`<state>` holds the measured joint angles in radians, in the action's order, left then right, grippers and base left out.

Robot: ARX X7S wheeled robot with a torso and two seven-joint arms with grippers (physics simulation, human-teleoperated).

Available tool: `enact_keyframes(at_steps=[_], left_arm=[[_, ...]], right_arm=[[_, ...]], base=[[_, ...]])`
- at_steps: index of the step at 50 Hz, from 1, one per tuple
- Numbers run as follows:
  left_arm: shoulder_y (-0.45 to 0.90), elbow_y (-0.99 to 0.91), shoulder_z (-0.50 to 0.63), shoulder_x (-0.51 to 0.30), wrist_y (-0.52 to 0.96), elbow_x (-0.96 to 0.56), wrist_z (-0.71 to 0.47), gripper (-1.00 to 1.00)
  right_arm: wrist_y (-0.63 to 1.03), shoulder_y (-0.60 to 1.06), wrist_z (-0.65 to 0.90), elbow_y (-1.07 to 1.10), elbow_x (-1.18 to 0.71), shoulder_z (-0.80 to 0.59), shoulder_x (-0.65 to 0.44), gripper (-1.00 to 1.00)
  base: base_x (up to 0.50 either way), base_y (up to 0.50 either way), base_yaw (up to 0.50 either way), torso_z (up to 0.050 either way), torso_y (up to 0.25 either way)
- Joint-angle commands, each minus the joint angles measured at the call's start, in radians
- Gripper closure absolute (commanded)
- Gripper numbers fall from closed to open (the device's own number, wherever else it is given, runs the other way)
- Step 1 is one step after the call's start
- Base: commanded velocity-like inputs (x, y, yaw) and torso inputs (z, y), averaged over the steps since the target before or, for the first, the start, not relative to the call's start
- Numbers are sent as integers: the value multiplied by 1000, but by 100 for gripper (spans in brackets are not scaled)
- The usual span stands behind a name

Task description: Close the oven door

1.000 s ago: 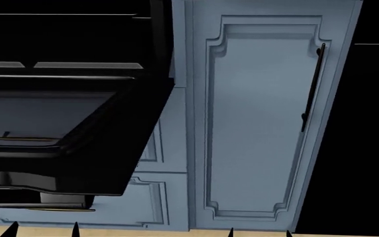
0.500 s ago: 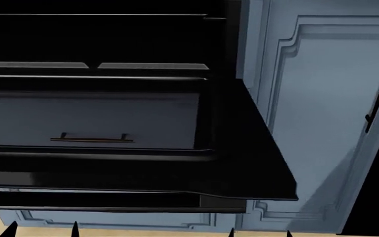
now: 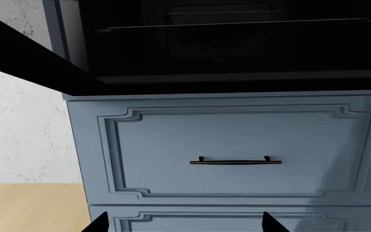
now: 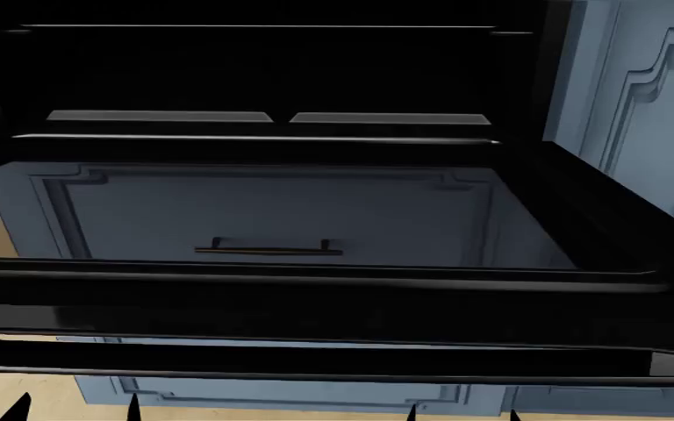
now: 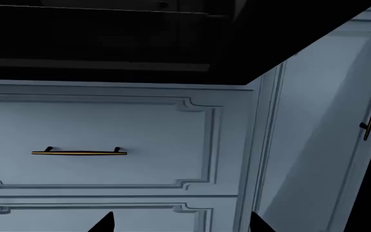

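The oven door [image 4: 313,298] hangs open, lying flat and filling the head view. Through its glass window [image 4: 278,210] a pale blue drawer shows below. Its long black bar handle [image 4: 313,360] runs along the near edge. Only the tips of my left gripper [image 4: 75,410] and right gripper [image 4: 462,412] show, below and in front of that handle, touching nothing. Both wrist views look up at the door's black underside [image 3: 37,63] [image 5: 140,38]. The left gripper [image 3: 184,224] and right gripper [image 5: 180,224] are open and hold nothing.
The dark oven cavity [image 4: 267,70] with its racks gapes behind the door. Under the door sits a pale blue drawer front [image 3: 237,135] with a brass handle [image 3: 235,161]. A tall blue cabinet door [image 5: 321,121] stands to the right, a white wall [image 3: 18,130] and wood floor [image 3: 31,208] to the left.
The head view has swung left, so the oven slid right to the middle of the picture. The door lies open as before. The gripper tips hold the same place in view.
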<state>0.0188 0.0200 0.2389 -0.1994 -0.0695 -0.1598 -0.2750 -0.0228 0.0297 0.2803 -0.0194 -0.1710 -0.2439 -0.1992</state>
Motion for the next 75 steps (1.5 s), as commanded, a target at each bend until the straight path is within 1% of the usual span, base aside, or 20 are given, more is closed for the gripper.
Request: enact_keyframes(at_steps=[1,12,24,64,68,70,75], left_arm=[[0,-5,8,-4,3,0,-7,-100],[-1,-6,8,-8,1,-7,-15,-100],[0,-7,13,-12,0,-12,-19,-100],[6,3,29,-23,-11,-25,-31,-100],[5,-2,29,-25,-7,-32,-31,-100],[3,-8,30,-27,-6,-30,-34,-100],[-7,-17,25,-31,-36,-36,-33,-100]], right_arm=[[-1,-1,4,6,-8,-4,-4,-100],[-1,6,6,-10,-7,-13,-7,-100],[5,2,19,5,-19,-9,-10,-100],[-17,4,32,-4,-25,-27,-23,-100],[-8,4,38,4,-20,-32,-24,-100],[-28,-1,34,12,-22,-32,-26,-100],[-29,0,43,10,-11,-37,-27,-100]], base=[[0,465,0,0,0],[0,377,0,0,0],[0,0,0,0,0],[318,0,0,0,0],[227,0,0,0,0],[94,0,0,0,0],[0,0,0,0,0]])
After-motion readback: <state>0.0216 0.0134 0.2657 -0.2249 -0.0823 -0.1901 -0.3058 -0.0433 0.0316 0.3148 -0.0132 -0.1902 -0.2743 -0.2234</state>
